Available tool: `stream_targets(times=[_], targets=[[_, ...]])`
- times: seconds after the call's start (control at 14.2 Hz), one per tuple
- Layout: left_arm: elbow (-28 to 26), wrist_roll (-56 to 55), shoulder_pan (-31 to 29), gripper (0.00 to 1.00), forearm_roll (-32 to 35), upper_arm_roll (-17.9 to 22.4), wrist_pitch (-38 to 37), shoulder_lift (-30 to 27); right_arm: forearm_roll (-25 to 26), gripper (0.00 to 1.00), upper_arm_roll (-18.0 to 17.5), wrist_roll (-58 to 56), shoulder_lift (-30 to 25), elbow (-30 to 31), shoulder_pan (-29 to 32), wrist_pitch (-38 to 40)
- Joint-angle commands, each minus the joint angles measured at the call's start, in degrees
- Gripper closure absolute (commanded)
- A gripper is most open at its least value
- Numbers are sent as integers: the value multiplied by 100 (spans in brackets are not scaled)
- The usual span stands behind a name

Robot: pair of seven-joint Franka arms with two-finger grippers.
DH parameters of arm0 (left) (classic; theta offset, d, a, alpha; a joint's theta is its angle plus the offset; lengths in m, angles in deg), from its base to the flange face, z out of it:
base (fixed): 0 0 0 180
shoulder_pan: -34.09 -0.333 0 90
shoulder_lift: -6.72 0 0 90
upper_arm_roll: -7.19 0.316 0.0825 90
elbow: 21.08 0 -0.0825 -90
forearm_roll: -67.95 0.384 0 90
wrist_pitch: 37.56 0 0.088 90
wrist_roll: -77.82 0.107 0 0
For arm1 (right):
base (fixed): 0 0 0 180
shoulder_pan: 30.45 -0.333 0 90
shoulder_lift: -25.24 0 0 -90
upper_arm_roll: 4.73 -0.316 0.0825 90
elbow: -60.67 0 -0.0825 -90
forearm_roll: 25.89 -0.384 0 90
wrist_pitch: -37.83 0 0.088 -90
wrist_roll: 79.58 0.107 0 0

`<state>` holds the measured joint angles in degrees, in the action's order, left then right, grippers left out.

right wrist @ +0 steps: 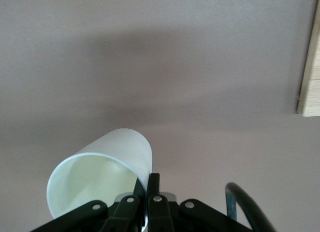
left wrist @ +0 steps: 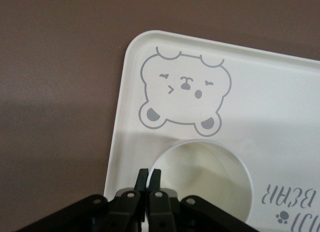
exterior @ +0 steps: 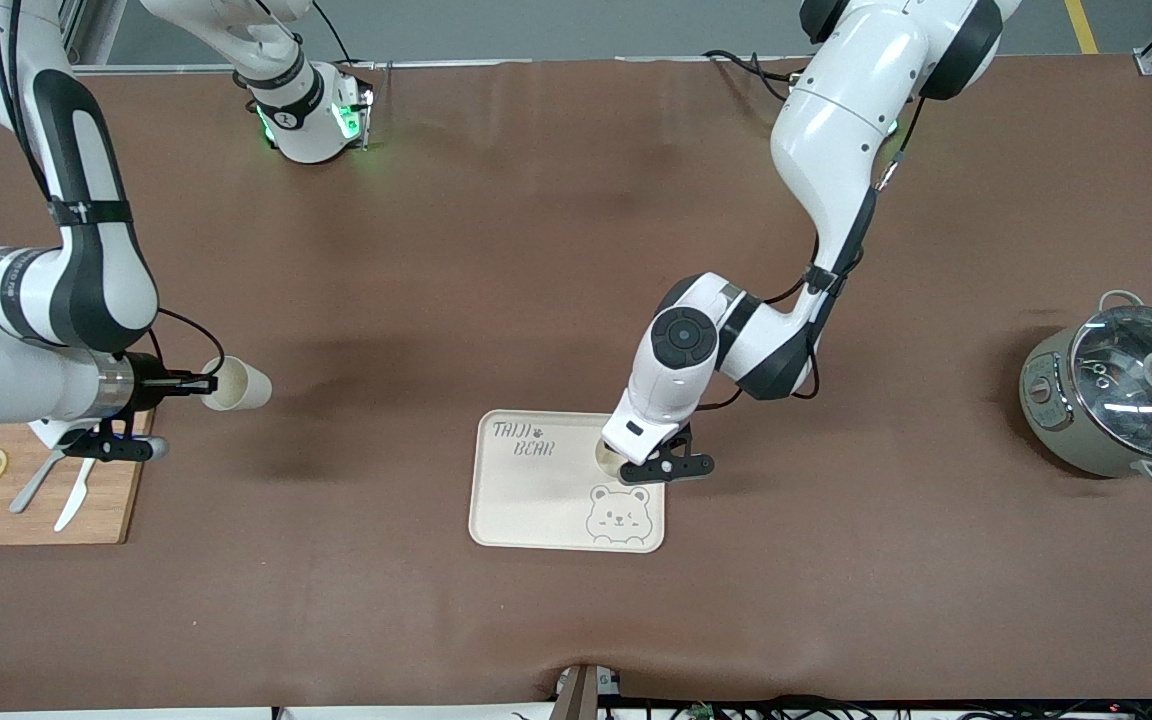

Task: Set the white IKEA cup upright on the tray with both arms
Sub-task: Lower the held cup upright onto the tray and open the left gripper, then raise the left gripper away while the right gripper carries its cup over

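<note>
The left hand (exterior: 636,462) is pinching the rim of a white cup (left wrist: 205,179) that is standing upright on the tray (exterior: 526,500), near the edge facing the left arm's end of the tabletop (exterior: 576,250), just above the bear face (left wrist: 184,94); gripping the wall keeps the mouth up. That arm is folding down steeply over the tray. The right hand (exterior: 198,383) is clenching a second cup's (exterior: 236,385) rim, carrying it sideways beside the cutting board (exterior: 36,500).

Left hand (exterior: 648,462) pointing down, clamped; right hand (exterior: 204,384) pointing down, clamped.
</note>
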<state>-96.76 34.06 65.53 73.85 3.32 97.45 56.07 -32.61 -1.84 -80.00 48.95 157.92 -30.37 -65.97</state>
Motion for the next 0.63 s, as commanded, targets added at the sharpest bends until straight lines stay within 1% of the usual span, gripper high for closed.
stream_targets(times=[0.0,0.14,0.42,0.56], targets=[[133,-133,55,100,79,44,16,92,-109,100,18,252,-59,-74,-157,106],[133,-133,55,100,79,44,16,92,-250,100,18,689,-59,-91,-288,123],[133,-124,82,100,79,53,174,145,-277,100,18,1367,-59,-214,-649,123],[133,-89,82,43,79,53,183,145,-338,100,18,1491,-50,-311,-658,132]])
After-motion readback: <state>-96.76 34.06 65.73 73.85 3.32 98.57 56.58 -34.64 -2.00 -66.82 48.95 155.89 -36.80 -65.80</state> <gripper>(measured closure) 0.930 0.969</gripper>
